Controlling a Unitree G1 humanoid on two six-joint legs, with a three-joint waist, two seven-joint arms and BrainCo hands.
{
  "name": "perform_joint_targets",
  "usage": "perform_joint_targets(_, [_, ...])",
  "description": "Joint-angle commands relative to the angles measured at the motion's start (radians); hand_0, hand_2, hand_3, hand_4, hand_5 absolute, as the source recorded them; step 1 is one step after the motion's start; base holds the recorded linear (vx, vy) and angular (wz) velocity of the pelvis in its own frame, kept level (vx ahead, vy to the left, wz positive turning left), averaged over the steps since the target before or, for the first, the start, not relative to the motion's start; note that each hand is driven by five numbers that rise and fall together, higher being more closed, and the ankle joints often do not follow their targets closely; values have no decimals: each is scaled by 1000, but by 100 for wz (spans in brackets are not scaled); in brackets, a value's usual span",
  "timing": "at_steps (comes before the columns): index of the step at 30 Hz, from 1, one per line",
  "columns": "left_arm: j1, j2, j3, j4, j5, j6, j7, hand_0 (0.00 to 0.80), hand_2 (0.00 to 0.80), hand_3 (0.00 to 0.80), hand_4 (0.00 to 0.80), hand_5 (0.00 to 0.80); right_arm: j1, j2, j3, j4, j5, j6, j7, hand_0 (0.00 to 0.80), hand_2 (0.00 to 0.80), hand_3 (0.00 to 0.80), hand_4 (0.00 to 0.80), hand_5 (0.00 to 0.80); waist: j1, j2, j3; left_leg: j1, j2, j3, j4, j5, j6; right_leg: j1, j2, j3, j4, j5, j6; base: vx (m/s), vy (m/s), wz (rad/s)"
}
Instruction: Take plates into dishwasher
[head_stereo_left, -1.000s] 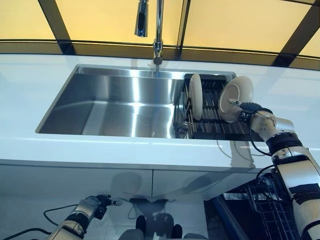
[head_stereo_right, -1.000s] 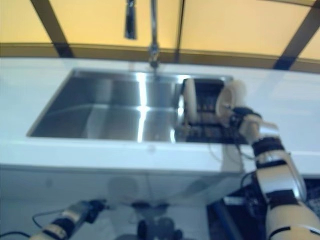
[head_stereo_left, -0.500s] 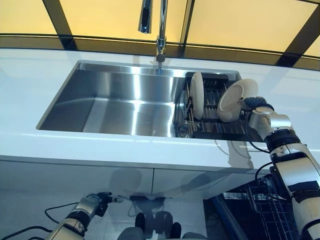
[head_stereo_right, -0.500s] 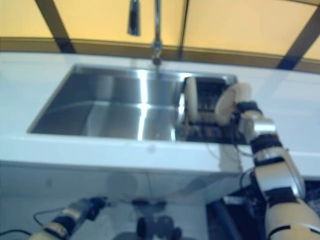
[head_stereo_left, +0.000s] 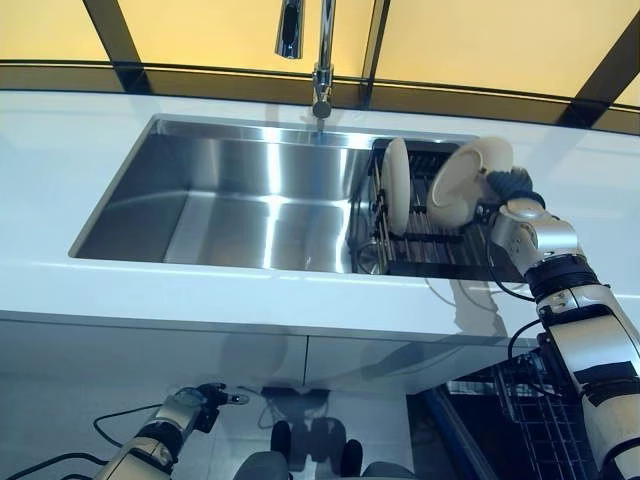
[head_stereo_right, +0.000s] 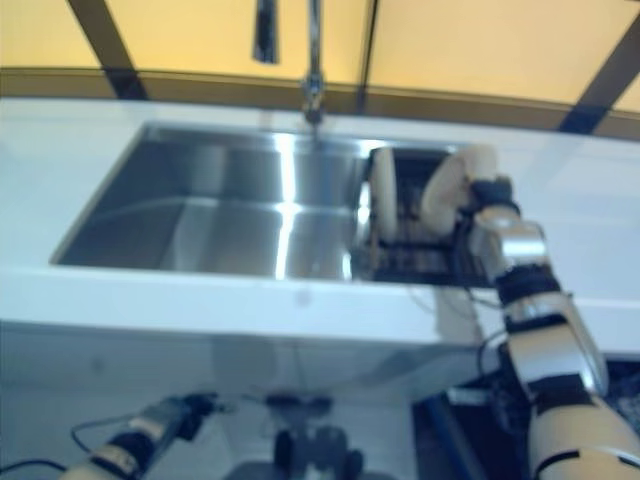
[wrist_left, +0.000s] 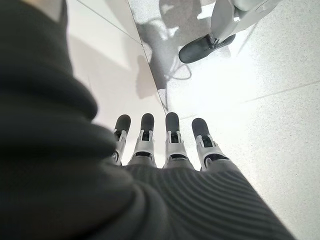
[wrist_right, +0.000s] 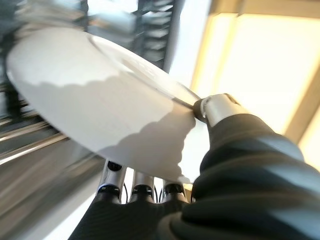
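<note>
My right hand (head_stereo_left: 507, 190) pinches a white plate (head_stereo_left: 462, 182) by its rim, thumb (wrist_right: 216, 107) on one face and fingers (wrist_right: 135, 186) behind the other. The plate is tilted and lifted above the dark dish rack (head_stereo_left: 425, 245) in the right end of the sink. A second white plate (head_stereo_left: 395, 185) stands upright in the rack's left slots. My left hand (head_stereo_left: 200, 403) hangs low below the counter over the floor, its fingers (wrist_left: 172, 137) straight and holding nothing. The dishwasher's wire basket (head_stereo_left: 520, 410) shows at the lower right under the counter.
A steel sink (head_stereo_left: 140, 195) is set in a white countertop (head_stereo_left: 60, 160), with a tall faucet (head_stereo_left: 320, 60) at its back edge. White cabinet fronts (head_stereo_left: 150, 360) run below the counter. A dark shoe (wrist_left: 200, 47) stands on the speckled floor.
The right hand has lifted the held plate up out of the rack and a little toward the back. The left hand has stayed low by the floor.
</note>
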Motion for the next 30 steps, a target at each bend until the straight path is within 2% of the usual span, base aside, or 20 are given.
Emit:
perform_joint_targets(1, [-8,-6,-59,10,9,-44,11,0,0,0,0,0,-72,-74,10,-131,-84,-148,-43,800,800,800,800,800,30,17,-48,57,-35,26,8,-104,24,-60,-29,-3,161,-69,65,-13,34,0])
perform_joint_targets(4, [19,-1,-47,6,26,-67,7,0,0,0,0,0,-53,-106,-8,-238,-146,-208,-65,800,800,800,800,800,22,17,-56,59,-36,30,6,-106,27,-64,-28,4,166,-72,67,-27,44,0])
perform_joint_targets(11, [97,-8,-27,0,70,-135,23,0,0,0,0,0,13,-186,-66,-496,-304,-277,-113,800,800,800,800,800,-5,19,-73,67,-39,45,5,-113,39,-80,-32,26,194,-78,77,-35,65,-8])
perform_joint_targets(18, [154,1,-6,0,109,-195,36,0,0,0,0,0,101,-285,-149,-634,-337,-319,-139,800,800,800,800,800,-39,15,-87,70,-47,61,0,-119,47,-111,-46,54,232,-50,101,-48,96,-16])
perform_joint_targets(19, [168,4,0,5,119,-210,41,0,0,0,0,0,130,-323,-182,-658,-345,-331,-153,800,800,800,800,800,-55,13,-90,72,-49,69,0,-123,51,-122,-50,66,247,-40,109,-39,134,-18])
perform_joint_targets(21, [176,5,2,6,127,-216,45,0,0,0,0,0,152,-345,-207,-675,-350,-334,-163,800,800,800,800,800,-63,11,-93,71,-49,76,0,-124,52,-131,-52,73,257,-34,113,-35,111,-23])
perform_joint_targets(24, [197,7,17,9,152,-221,53,0,0,0,0,0,271,-396,-305,-728,-328,-346,-173,800,800,800,800,800,-99,8,-97,68,-50,97,0,-131,57,-159,-53,91,284,-16,126,-33,107,-29])
perform_joint_targets(28, [220,11,49,-1,153,-196,53,0,0,0,0,0,473,-375,-436,-780,-275,-389,-115,800,800,800,800,800,-134,4,-91,72,-42,140,0,-143,57,-182,-62,94,269,4,144,-28,68,-39])
perform_joint_targets(30, [213,-21,50,59,152,-226,103,0,0,0,0,0,606,-299,-486,-804,-281,-437,-83,800,800,800,800,800,-155,-7,-84,74,-31,160,0,-150,60,-188,-58,106,251,4,145,-52,-64,-78])
